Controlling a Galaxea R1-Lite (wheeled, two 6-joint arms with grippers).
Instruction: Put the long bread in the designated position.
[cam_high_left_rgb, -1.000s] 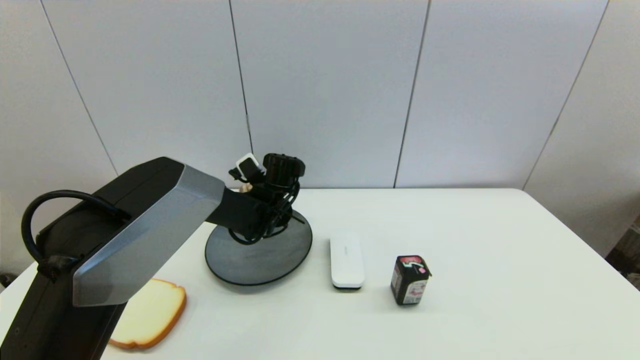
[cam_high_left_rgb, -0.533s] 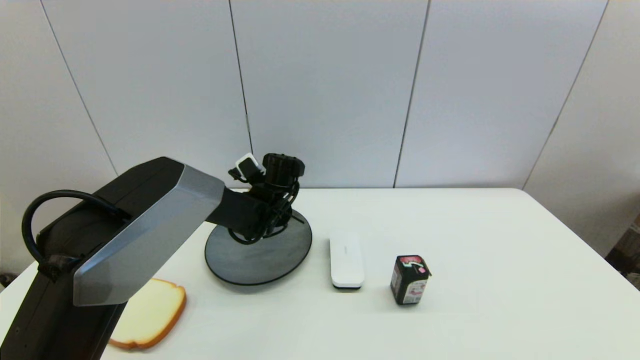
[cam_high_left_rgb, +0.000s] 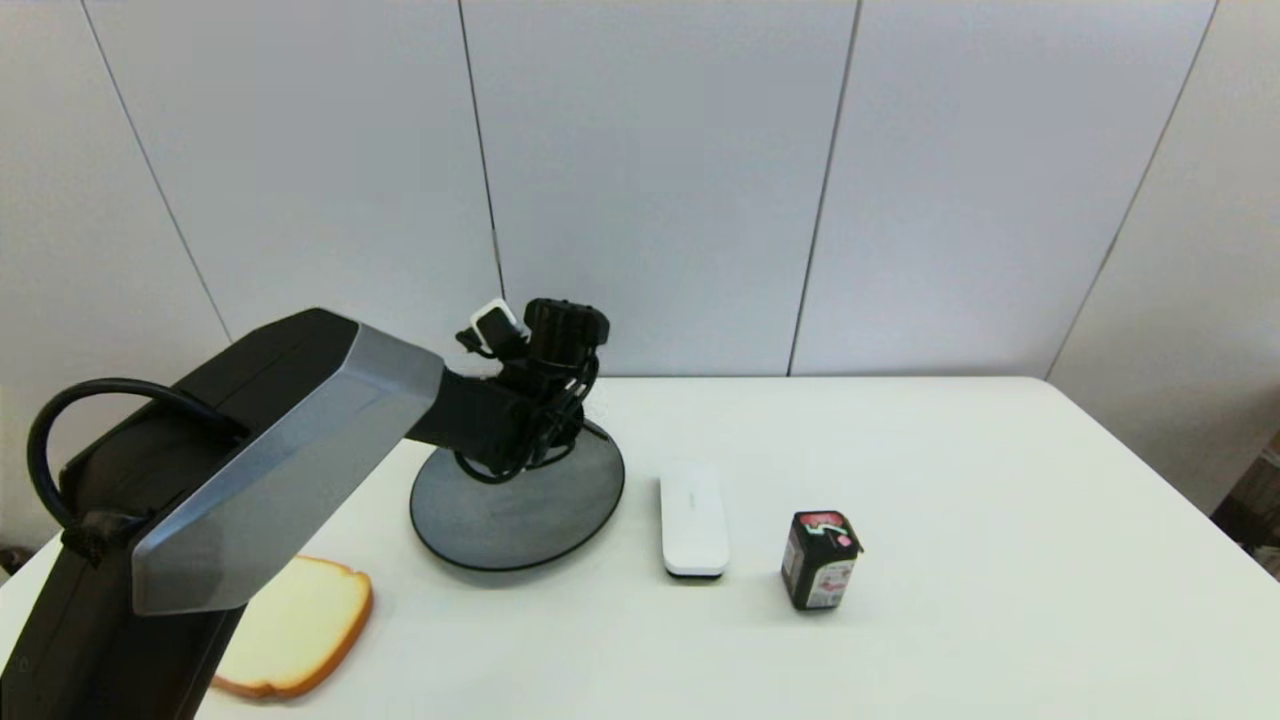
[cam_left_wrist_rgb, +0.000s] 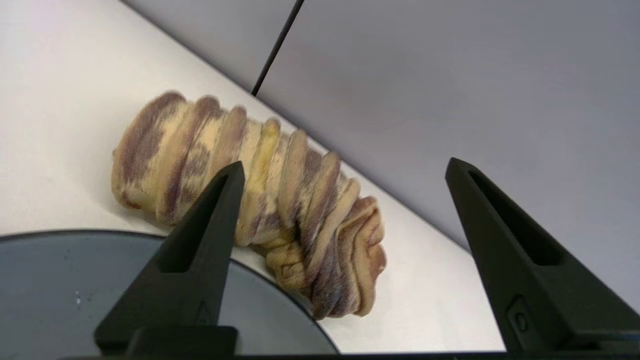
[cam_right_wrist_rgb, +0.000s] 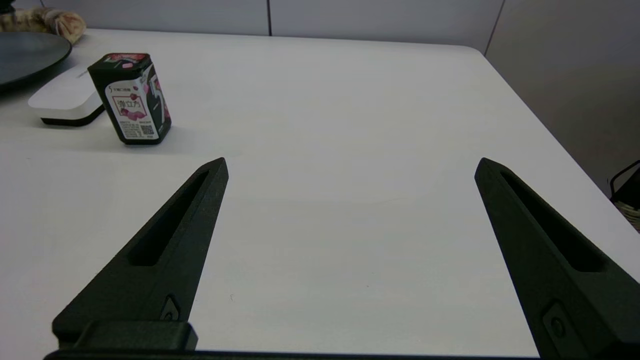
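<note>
The left end effector (cam_left_wrist_rgb: 340, 172) hangs over the far rim of the one round dark-grey plate (cam_left_wrist_rgb: 75, 285), its two black fingers (cam_left_wrist_rgb: 200, 235) spread wide with nothing between them. Just past their tips lies the long bread (cam_left_wrist_rgb: 250, 200), a single ridged loaf banded in dark brown and tan. It rests on the white bench (cam_left_wrist_rgb: 60, 100) on the plate's far side, close under the grey wall panels, with one rounded end reaching over the plate's edge; I cannot tell whether it touches the rim. Neither finger touches the loaf. From the head camera, the left arm's wrist (cam_high_left_rgb: 540, 390) covers the plate's far edge and hides the loaf entirely.

Counting outward from the plate (cam_high_left_rgb: 520, 500) along the bench (cam_high_left_rgb: 1000, 500): one white oblong remote (cam_high_left_rgb: 693, 520) lies just to its right, lengthwise toward the wall. One small black carton with a red-and-pink label (cam_high_left_rgb: 820, 560) stands upright beyond the remote, further right. One flat pale toast slice with an orange crust (cam_high_left_rgb: 300, 625) lies on the near left side of the plate, partly behind the left arm's grey casing.

The right end effector (cam_right_wrist_rgb: 350, 170) hovers low over bare bench well to the right of the plate, its two black fingers (cam_right_wrist_rgb: 165, 250) also wide apart and holding nothing. From there, the carton (cam_right_wrist_rgb: 132, 97), the remote (cam_right_wrist_rgb: 67, 100), the plate's edge (cam_right_wrist_rgb: 30, 55) and a bit of the loaf (cam_right_wrist_rgb: 45, 20) all show.
</note>
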